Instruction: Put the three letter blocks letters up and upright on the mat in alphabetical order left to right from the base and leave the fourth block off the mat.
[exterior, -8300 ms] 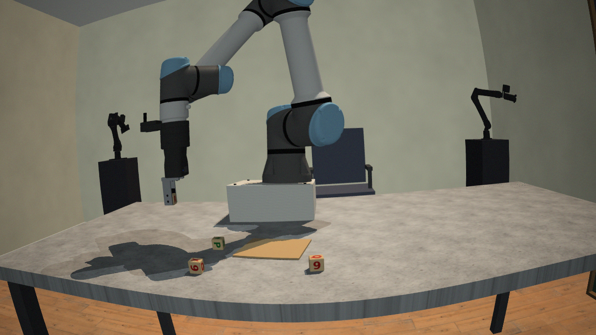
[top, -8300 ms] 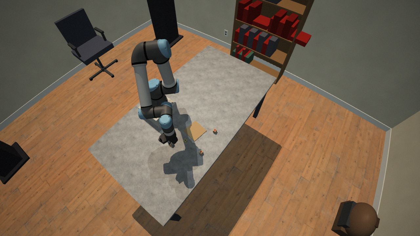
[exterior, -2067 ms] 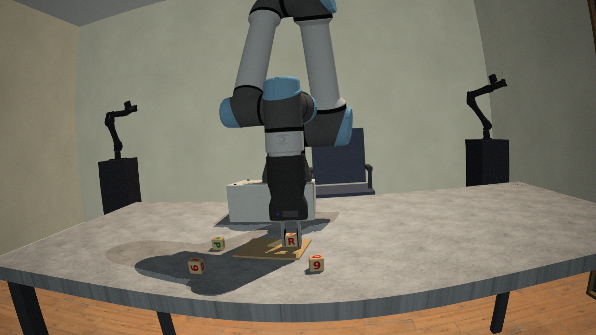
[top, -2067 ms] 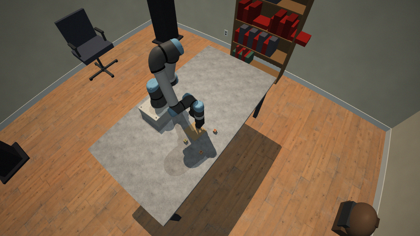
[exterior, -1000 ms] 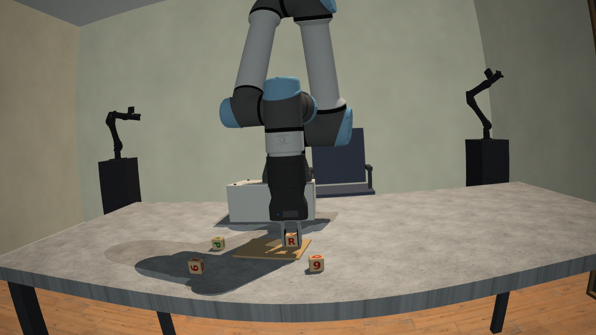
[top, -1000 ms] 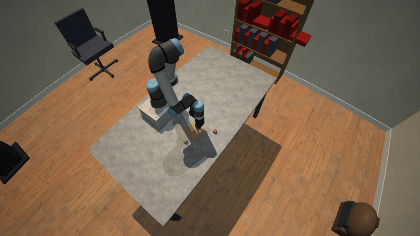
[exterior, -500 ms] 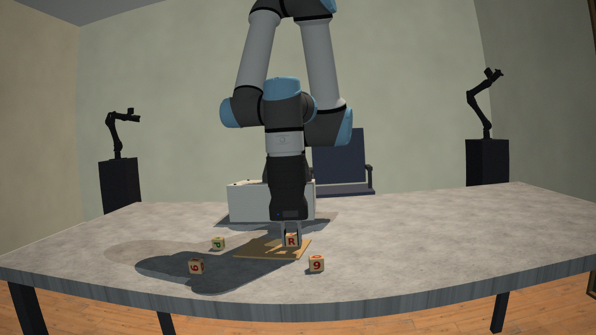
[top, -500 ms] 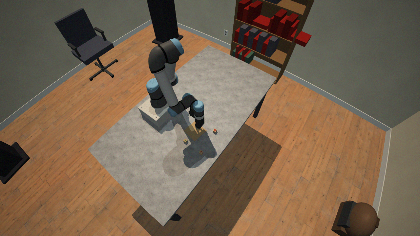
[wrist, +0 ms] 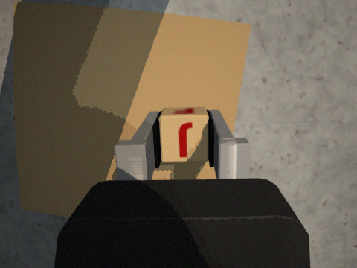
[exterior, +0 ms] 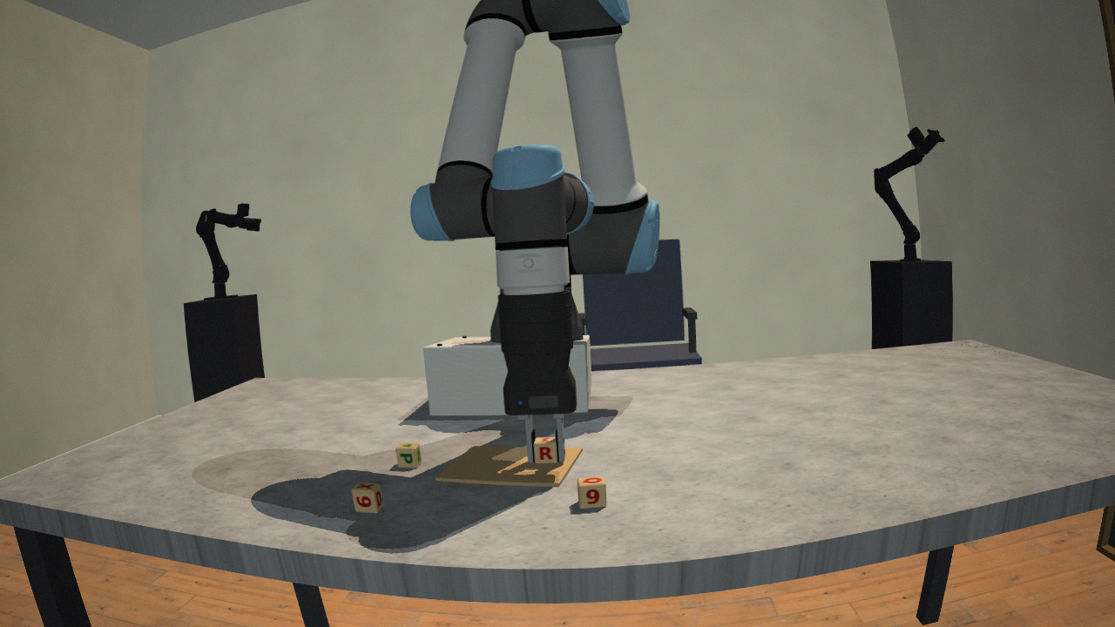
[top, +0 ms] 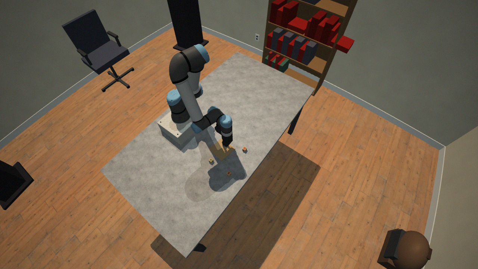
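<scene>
Fingers (exterior: 544, 433) are clenched on the block with the red R (exterior: 544, 450) facing the exterior camera, one grey pad on each side of it. From the wrist view I see the same block (wrist: 183, 135) squarely between the two pads, with a red mark on the face toward the lens and a bit of red on the face beyond it; I cannot read either as a full letter from there. The block sits at the tan mat (exterior: 483, 472), near its right-hand corner as the exterior camera sees it, and I cannot tell whether its underside touches the mat or hangs just above it. In the wrist view the mat (wrist: 208, 65) lies flat on the grey surface (exterior: 780, 436), partly darkened by the arm's shadow.

Three other blocks stand off the mat on the surface. One with a green P on its side (exterior: 408, 455) is just beyond the mat's left corner in the exterior view. One showing a red 9 (exterior: 591, 492) stands just in front of the mat's right corner, apart from it. Another with a red 9 on its side (exterior: 366, 496) stands further left and forward, inside the arm's shadow, well apart from the mat. I cannot make out their top faces from the overhead camera; they are too small there.

The arm points straight down over the mat, wrist vertical, with its white pedestal (exterior: 456, 381) behind it.
</scene>
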Motion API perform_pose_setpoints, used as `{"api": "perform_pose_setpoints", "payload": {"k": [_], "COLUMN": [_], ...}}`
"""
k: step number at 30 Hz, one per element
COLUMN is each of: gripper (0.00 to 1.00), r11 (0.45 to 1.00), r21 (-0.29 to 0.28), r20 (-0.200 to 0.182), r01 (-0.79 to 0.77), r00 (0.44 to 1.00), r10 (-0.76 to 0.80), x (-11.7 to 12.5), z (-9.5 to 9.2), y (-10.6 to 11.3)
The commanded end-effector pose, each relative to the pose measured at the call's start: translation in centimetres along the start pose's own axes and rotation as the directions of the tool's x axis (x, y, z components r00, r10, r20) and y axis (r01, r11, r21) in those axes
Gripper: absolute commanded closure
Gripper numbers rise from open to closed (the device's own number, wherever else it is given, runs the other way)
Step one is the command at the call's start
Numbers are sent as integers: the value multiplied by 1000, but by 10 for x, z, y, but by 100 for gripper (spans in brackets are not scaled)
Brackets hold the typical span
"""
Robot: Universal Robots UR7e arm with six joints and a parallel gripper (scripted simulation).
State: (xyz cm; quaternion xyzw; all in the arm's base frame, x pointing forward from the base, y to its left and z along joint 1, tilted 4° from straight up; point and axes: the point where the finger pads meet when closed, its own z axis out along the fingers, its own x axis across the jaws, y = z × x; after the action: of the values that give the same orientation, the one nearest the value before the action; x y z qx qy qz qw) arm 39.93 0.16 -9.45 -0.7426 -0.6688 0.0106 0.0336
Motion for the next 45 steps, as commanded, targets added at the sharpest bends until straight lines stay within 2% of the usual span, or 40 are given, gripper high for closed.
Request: {"api": "perform_pose_setpoints", "payload": {"k": [1, 43, 44, 45], "gripper": [51, 51, 45, 45], "r11": [1000, 1000, 1000, 1000], "r21": [2, 1, 1, 1], "r20": [-1, -1, -1, -1], "r01": [2, 2, 2, 2], "r00": [1000, 1000, 1000, 1000], "r10": [-2, -2, -2, -2], "x": [1, 1, 1, 1], "z": [2, 2, 2, 2], "y": [-1, -1, -1, -1]}}
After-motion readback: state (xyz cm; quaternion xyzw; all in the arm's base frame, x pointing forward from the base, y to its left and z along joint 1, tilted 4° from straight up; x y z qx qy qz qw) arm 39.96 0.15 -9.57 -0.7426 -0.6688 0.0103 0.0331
